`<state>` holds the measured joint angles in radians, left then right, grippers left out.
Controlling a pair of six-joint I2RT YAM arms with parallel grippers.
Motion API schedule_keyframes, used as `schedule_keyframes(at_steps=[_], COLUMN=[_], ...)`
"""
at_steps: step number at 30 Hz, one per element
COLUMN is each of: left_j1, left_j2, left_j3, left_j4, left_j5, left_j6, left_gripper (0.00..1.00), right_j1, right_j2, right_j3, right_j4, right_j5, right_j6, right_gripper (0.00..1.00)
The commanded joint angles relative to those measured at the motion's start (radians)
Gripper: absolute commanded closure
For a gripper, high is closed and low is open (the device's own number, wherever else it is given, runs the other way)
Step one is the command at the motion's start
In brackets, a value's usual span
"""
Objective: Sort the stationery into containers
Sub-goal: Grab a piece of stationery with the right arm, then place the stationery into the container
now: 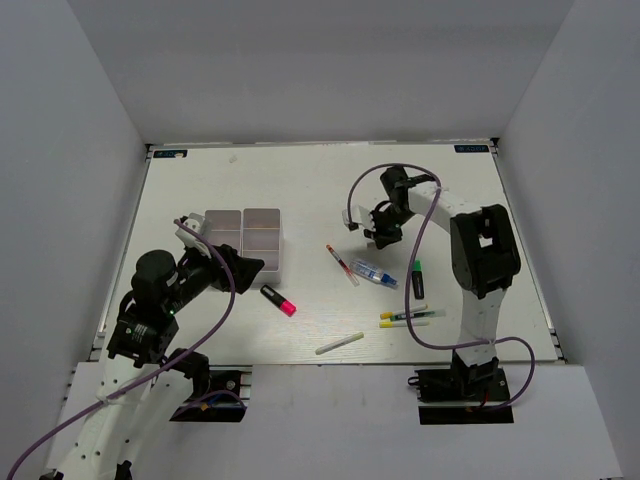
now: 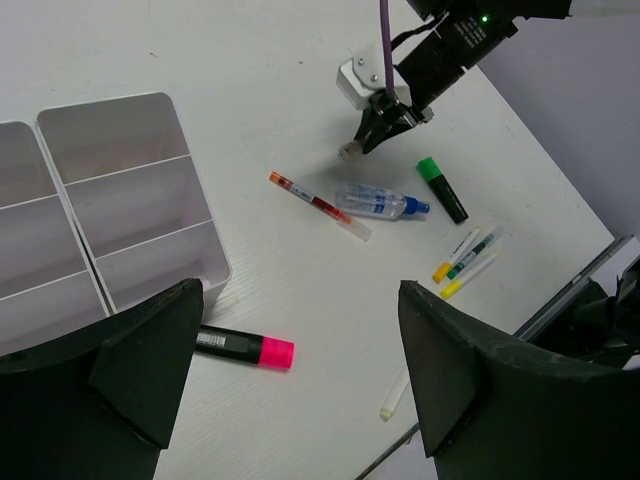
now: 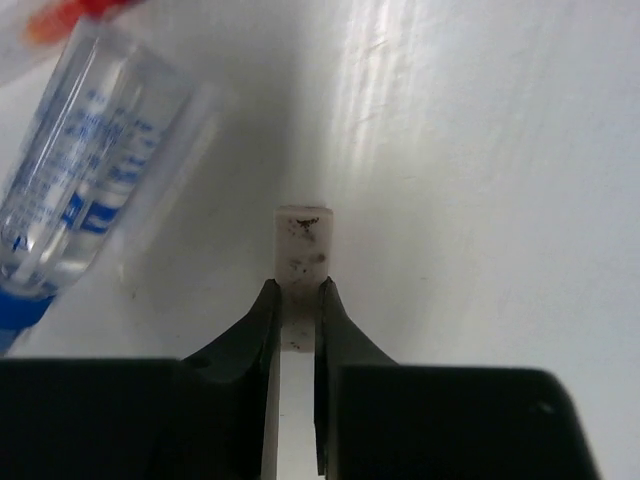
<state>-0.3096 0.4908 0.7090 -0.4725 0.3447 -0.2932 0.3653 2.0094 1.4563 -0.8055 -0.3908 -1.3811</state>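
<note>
The small white eraser (image 3: 302,250) had its lower end hidden between the jaws of the right gripper (image 3: 297,292). The clear-blue tube (image 3: 95,170) was blurry and cut off at the left edge. A jaw of the left gripper (image 2: 300,295) hid one end of the pink highlighter (image 2: 245,347), and the bins (image 2: 140,105) ran off the picture's left side.

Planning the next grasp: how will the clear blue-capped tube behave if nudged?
Probably rolls: the tube is round and lies on its side. Its glossy clear plastic looks slippery, so a grip might slip off. Small, so likely light.
</note>
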Motion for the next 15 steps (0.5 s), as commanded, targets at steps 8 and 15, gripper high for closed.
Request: schedule_keyframes(at_steps=[8, 15], left_j1=[0.004, 0.004], left_j2=[-0.001, -0.041], left_j3=[0.003, -0.008], left_j4=[-0.002, 0.028], left_j5=[0.020, 0.042], left_j6=[0.009, 0.019], left_gripper=[0.11, 0.11], right_j1=[0.181, 0.297], right_j2=[-0.179, -0.086], right_j3=[0.139, 0.358], right_j4=[0.183, 0.178], right_j5=[-0.111, -0.146], right_j6=[0.482, 0.659], right_gripper=[1.00, 1.00])
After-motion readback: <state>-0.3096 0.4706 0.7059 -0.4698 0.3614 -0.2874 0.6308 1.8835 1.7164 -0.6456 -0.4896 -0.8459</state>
